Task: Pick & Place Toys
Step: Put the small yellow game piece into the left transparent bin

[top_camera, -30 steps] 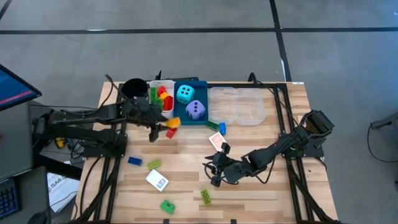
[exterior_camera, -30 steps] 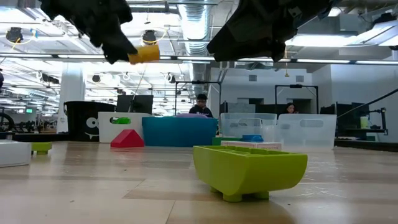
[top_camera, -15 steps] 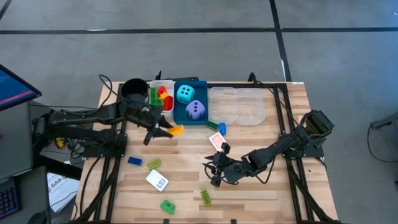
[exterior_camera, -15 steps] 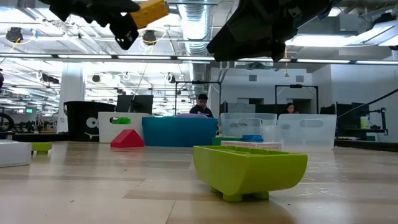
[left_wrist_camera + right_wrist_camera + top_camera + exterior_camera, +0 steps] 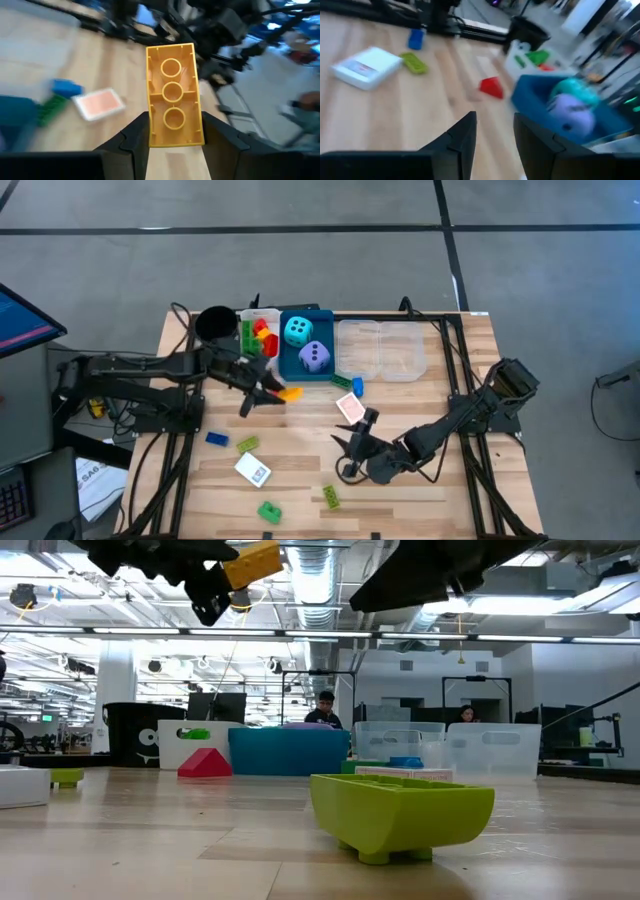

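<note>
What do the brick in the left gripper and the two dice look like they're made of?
Yellow brick, held in the left gripper: hard moulded plastic, likely; smooth sheen, crisp round tubes on its underside. Cyan die and purple die in the blue tray: probably foam; matte, rounded edges.

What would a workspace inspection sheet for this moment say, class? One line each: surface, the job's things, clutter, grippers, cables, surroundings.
Surface: wooden table, slatted top.
Job's things: cyan die and purple die in the blue tray; bricks in the white tray; green bricks, blue brick and cards loose on the table.
Clutter: black cup; clear trays.
Grippers: left gripper holds a yellow brick above the table; right gripper holds nothing, a gap between its fingers.
Cables: black cables by the cup.
Surroundings: people at desks behind the table.
</note>
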You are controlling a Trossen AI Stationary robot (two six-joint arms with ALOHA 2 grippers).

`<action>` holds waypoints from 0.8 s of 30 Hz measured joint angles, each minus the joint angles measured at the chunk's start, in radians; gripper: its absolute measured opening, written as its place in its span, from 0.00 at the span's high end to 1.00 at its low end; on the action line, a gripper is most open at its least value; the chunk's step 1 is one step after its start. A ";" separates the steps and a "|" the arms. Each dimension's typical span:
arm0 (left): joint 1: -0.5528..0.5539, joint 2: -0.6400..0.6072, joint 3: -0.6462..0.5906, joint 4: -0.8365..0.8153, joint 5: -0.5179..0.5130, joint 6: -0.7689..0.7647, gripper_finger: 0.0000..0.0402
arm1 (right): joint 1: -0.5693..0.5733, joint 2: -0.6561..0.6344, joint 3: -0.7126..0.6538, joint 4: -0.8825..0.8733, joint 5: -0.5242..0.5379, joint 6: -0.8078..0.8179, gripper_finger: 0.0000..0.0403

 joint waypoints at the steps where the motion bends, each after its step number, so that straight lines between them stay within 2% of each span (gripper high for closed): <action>1: -0.010 0.017 0.000 0.013 0.018 -0.010 0.66 | -0.002 0.000 0.000 0.005 0.021 -0.044 0.69; 4: -0.028 0.069 0.000 0.044 0.071 -0.032 0.66 | -0.026 0.000 0.000 0.051 0.072 -0.191 0.69; 6: -0.031 0.098 0.000 0.049 0.106 -0.036 0.66 | -0.053 0.000 0.000 0.089 0.066 -0.280 0.69; 12: -0.018 0.162 0.000 0.072 0.187 -0.060 0.66 | -0.146 0.000 0.000 0.161 -0.087 -0.450 0.69; 14: -0.014 0.170 0.000 0.064 0.207 -0.104 0.66 | -0.177 0.000 0.000 0.169 -0.129 -0.475 0.69; 20: -0.014 0.170 0.000 0.069 0.231 -0.108 0.65 | -0.245 0.000 0.000 0.213 -0.307 -0.542 0.66; 24: -0.014 0.170 0.000 0.067 0.241 -0.108 0.65 | -0.258 0.000 0.000 0.241 -0.323 -0.559 0.60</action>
